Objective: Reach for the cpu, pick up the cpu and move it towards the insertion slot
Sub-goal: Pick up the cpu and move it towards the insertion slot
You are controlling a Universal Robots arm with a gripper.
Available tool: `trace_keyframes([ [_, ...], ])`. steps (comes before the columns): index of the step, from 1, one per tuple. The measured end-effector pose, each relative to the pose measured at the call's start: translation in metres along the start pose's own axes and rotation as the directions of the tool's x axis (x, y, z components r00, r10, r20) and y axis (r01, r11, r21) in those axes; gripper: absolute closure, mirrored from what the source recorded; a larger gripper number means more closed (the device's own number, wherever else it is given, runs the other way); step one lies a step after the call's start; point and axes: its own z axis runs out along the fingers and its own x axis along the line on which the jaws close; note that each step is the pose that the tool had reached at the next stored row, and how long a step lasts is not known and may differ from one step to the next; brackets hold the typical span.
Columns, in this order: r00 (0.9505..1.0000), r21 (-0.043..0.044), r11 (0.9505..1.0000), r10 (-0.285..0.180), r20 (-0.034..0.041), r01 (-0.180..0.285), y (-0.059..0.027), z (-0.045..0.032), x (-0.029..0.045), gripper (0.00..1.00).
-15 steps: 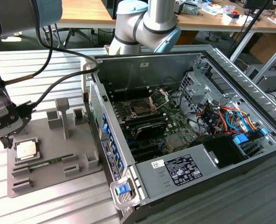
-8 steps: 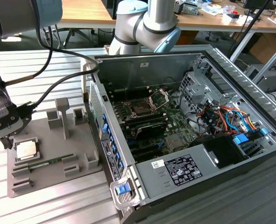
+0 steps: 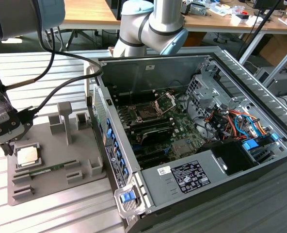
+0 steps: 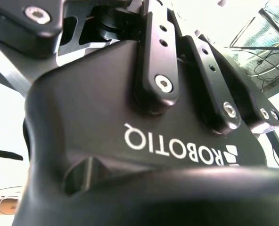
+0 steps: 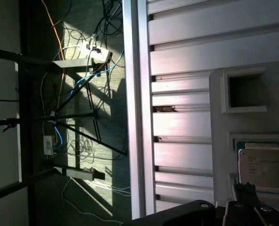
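Nearest the exterior camera, a grey cylindrical arm link occupies eleven o'clock, and below it, at nine o'clock, hangs the black gripper. It hovers over the grey plastic tray, which lies on the slatted aluminium table at eight o'clock. The cpu, a flat square chip with a pale silver-beige top, rests in a tray recess just beside the gripper, at the gripper's four o'clock. A long green memory stick lies just beside the cpu, at its five o'clock. Whether the gripper is wide or narrow cannot be told, but it does not touch the cpu. From centre to three o'clock stands the open grey metal computer case. On its green motherboard the insertion slot, a square socket with dark centre and silver frame, sits well apart from the cpu, its hinged load plate raised. In the second wrist view the gripper's black housing carries black linkage bars fastened with silver screws. In the first wrist view the cpu lies in the tray, with the gripper just beside one of its edges. A square recess lies further along the tray, and beyond the table's edge loose cables trail across the floor.
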Motion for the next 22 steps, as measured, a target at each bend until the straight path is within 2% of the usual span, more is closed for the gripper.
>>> trace_keyframes([
  [11, 1.0, 0.0015, 1.0, 0.0, -0.0001, 0.0, 0.0003, 0.0028, -0.0001, 0.89],
  [12, 1.0, -0.0052, 1.0, 0.0, 0.0002, 0.0, 0.0002, 0.0029, -0.0002, 0.89],
  [13, 1.0, -0.019, 0.9998, 0.0, 0.0004, 0.0, 0.0002, 0.003, -0.0002, 0.89],
  [14, 1.0, -0.0228, 0.9997, 0.0, 0.0005, 0.0, 0.0003, 0.0029, -0.0002, 0.89],
  [20, 1.0, -0.0239, 0.9997, 0.0, 0.0005, 0.0, 0.0002, 0.0029, -0.0003, 0.89],
  [21, 1.0, -0.0291, 0.9996, 0.0, 0.0004, 0.0, 0.0, 0.0029, -0.0003, 0.89],
  [22, 1.0, -0.0417, 0.9991, 0.0, 0.0009, 0.0, 0.0001, 0.003, -0.0003, 0.89],
])
